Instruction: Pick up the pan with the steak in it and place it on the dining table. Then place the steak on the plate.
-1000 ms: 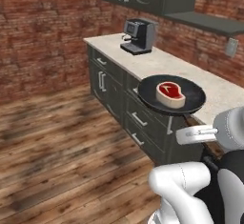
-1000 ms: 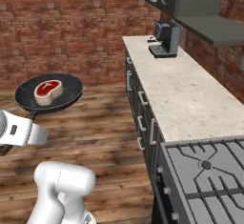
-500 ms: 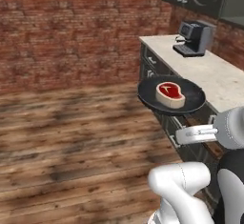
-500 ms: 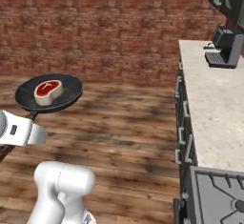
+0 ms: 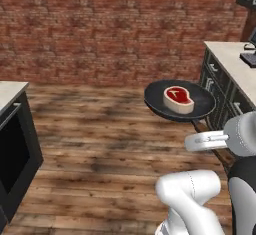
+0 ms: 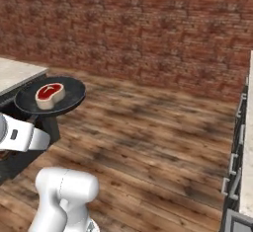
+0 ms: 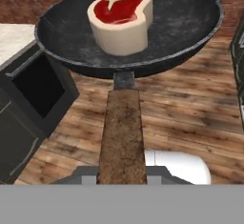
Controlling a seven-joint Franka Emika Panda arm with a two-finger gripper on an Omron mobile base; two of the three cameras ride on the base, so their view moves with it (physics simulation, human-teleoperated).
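Pan (image 5: 180, 100) rides level in the air above the wood floor (image 5: 100, 149) in the left base view, steak (image 5: 178, 99) lying in it. From the right base, it hangs before a grey cabinet (image 6: 29, 142). Seen from the hand, the gripper (image 7: 122, 173) is clamped on its wooden handle (image 7: 122, 132).

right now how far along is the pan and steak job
Done: the round black frying pan is picked up, carried above the wooden floor, its brown wooden handle held in the shut hand. The red, cream-rimmed steak sits inside it. In hand: carrying it across the room; a beige stone-topped unit with a dark base is at the left. Left: set the pan down on the dining table, then move the steak to a plate.
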